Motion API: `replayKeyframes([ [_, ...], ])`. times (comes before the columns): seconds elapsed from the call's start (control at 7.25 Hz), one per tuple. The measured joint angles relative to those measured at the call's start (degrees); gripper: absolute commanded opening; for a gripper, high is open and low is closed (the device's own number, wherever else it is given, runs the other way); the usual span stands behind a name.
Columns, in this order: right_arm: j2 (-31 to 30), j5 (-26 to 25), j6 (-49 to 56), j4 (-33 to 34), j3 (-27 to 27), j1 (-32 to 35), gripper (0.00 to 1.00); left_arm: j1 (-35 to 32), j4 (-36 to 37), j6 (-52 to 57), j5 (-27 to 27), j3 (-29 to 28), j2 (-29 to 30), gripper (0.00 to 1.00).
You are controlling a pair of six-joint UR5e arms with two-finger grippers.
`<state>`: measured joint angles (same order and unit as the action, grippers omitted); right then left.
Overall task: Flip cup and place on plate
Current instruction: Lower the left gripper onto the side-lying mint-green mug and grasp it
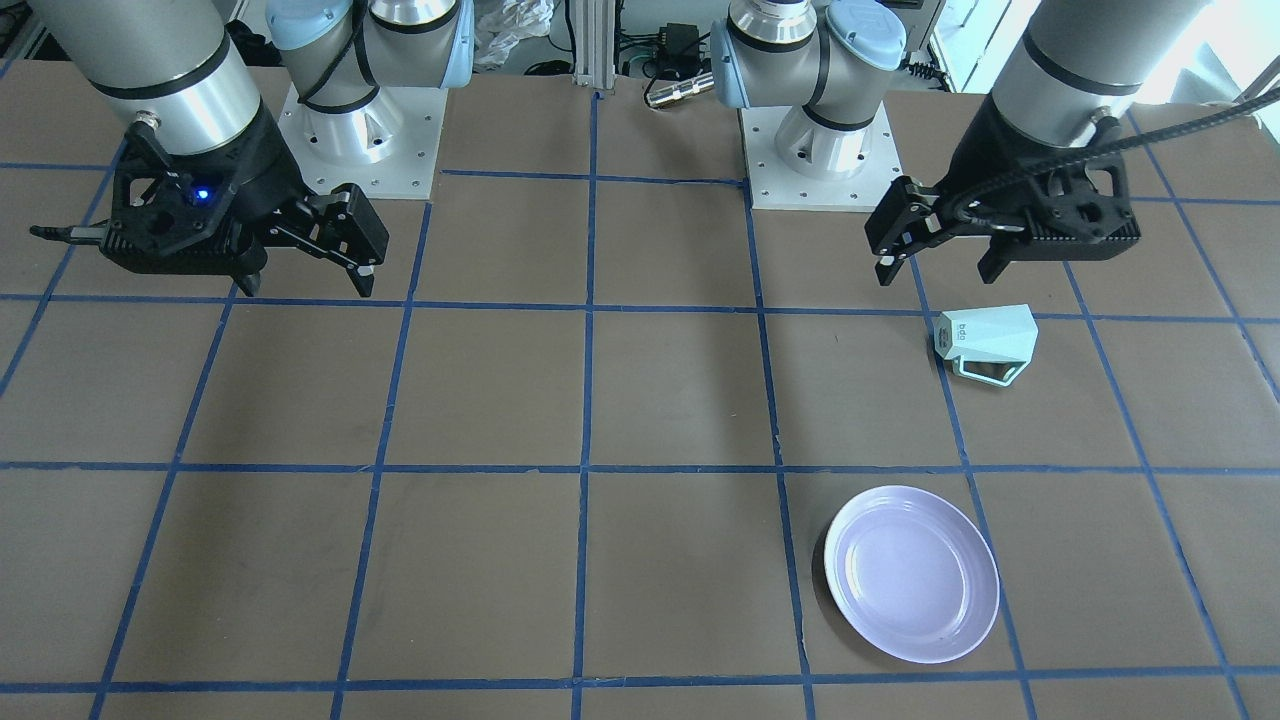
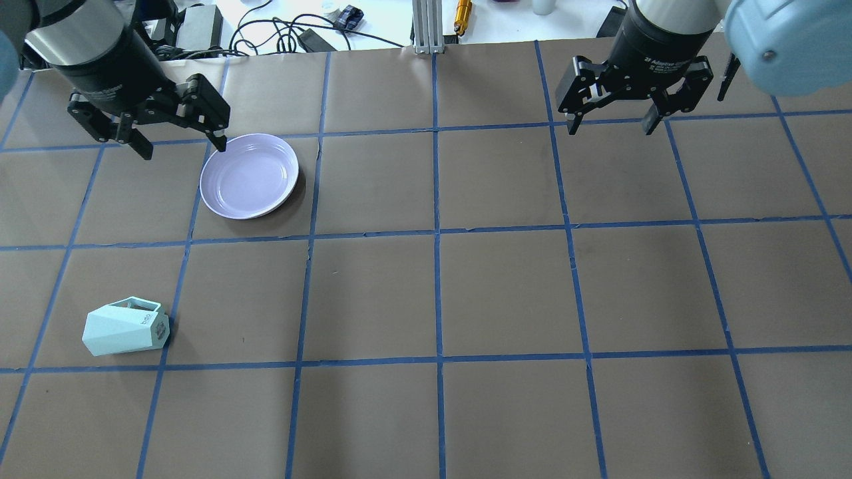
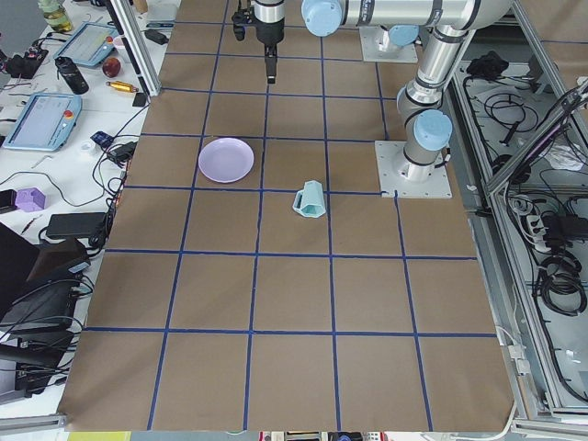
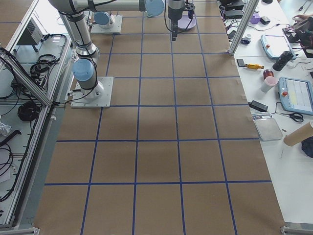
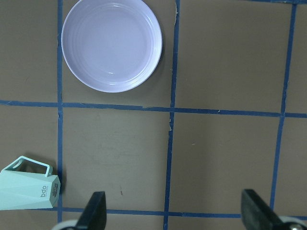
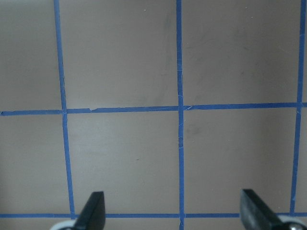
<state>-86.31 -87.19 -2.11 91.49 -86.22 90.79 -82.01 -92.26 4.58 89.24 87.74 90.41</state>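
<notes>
Cup [image 2: 126,327], a faceted mint mug with an angular handle, lies on its side at lower left of the overhead view. Its smooth slanted faces could slip from a grip during the turn. Farther up sits the round, shallow plate [image 2: 249,175]. Beyond it, the left gripper [image 2: 183,148] and the right gripper [image 2: 610,125] both hang wide open.

Left arm [image 1: 1075,70], right arm [image 1: 150,70]: silver-grey tubular links, black bands, pale blue joint caps [image 1: 868,30].
Base plates [image 1: 790,195]: square, bare metal, screw holes round the edge.
Left pincer [image 2: 183,150]: black, two jointed fingers [image 2: 210,113]; black ribbed cable [image 1: 1180,125] at its wrist.
Right pincer [image 2: 610,129]: same black build, white lettering [image 2: 665,64] on its body; blue light [image 1: 203,194] on the black wrist housing [image 1: 150,225].
</notes>
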Motion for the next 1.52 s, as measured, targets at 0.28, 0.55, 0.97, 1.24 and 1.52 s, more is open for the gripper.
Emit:
replayKeyframes([
  [0.28,0.0,0.0,0.0,0.0,0.0,0.0,1.00,5.7,-4.6,6.5,0.0,0.1,-0.6,1.00],
  [0.55,0.0,0.0,0.0,0.0,0.0,0.0,1.00,12.2,-7.6,15.5,0.0,0.7,-0.5,1.00],
  [0.97,0.0,0.0,0.0,0.0,0.0,0.0,1.00,24.8,-8.7,28.8,-1.9,4.5,0.4,1.00],
  [1.24,0.0,0.0,0.0,0.0,0.0,0.0,1.00,31.5,-8.5,35.6,-2.9,7.3,1.5,1.00],
  [1.52,0.0,0.0,0.0,0.0,0.0,0.0,1.00,35.9,-8.1,42.3,-3.7,9.2,3.4,1.00],
])
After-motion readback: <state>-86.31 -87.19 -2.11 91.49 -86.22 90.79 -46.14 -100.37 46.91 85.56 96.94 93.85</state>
